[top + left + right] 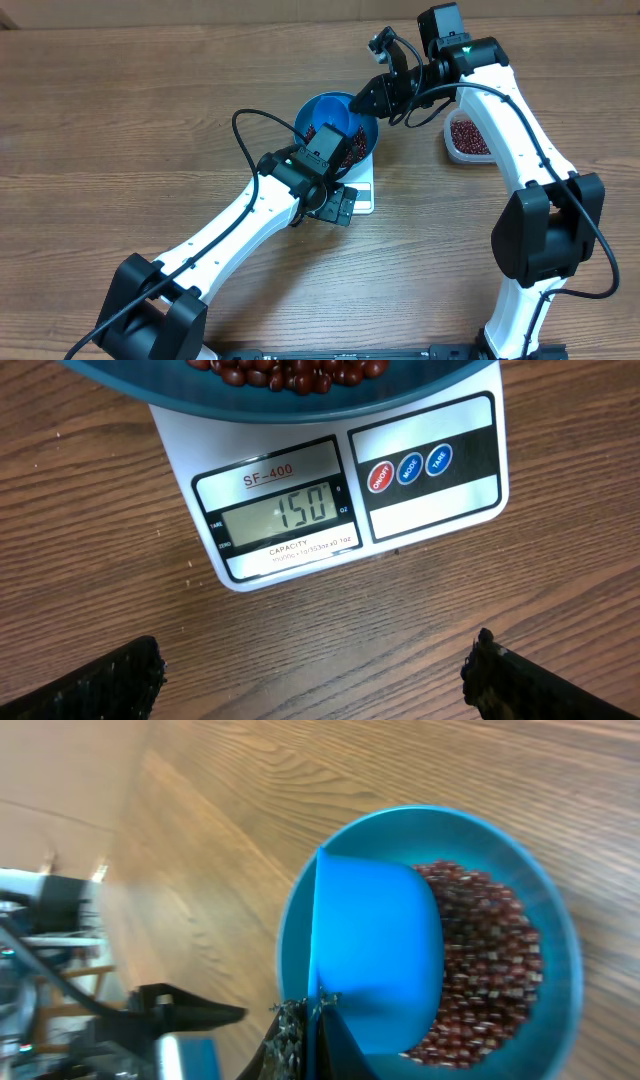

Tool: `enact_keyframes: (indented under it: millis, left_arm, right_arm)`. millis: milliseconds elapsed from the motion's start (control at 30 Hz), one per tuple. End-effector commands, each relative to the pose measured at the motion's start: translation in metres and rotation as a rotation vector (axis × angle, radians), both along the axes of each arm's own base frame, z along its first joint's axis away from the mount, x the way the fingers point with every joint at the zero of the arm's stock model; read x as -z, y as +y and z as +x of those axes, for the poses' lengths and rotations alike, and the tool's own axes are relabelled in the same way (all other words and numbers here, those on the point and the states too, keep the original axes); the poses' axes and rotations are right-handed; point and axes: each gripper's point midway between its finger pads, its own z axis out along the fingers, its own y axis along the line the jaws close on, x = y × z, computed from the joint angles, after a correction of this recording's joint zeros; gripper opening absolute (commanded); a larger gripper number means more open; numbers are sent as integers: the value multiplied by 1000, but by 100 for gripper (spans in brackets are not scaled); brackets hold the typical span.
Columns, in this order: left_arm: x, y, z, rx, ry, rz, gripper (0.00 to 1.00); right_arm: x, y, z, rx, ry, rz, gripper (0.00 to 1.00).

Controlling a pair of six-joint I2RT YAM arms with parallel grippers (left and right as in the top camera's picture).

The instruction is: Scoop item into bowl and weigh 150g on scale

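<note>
1. Black fingers (100, 680) of the left gripper (315, 678) stood spread wide above the wooden table (90, 510), just in front of the scale (430, 500).
2. Its display (300, 510) read 150.
3. The right gripper (312, 1035) was pinched tight on the blue scoop (375, 950), held over the bowl (560, 960).
4. The bowl sat on the scale, the beans (480, 980) heaped inside it.
5. A clear tub (468, 135) holding more beans stood on the table near the right arm, apart from the scale.

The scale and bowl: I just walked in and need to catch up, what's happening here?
The right gripper holds a blue scoop above the blue bowl of red-brown beans on the white scale. The left gripper hangs open in front of the scale, whose display reads 150, so the target looks met.
</note>
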Motion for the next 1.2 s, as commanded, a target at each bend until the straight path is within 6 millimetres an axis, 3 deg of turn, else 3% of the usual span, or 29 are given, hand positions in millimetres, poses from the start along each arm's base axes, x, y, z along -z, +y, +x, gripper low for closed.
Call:
enact_keyframes:
  millis: [0,300,533,667,833,1167]
  left_arm:
    - [-4,2,-1,-8,-14,0,100]
    - [-4,2,-1,-8,-14,0,100]
    - [-4,2,-1,-8,-14,0,100]
    - [-4,2,-1,-8,-13,-1,100]
    - [-4,2,-1,-8,-14,0,100]
    - [-4,2,-1,-8,-13,-1,100]
  right_arm:
    - [8,3,7,-18,-84,-105,4]
    - [27,16,10,-52,-219,-344,4]
    - [37,11,14,-59,-309,-531,4]
    - [37,14,12,-69,-306,-517,4]
    - [29,32,2,-118,-274,-383,4]
    - [25,23,10,-97,-283,-370,4]
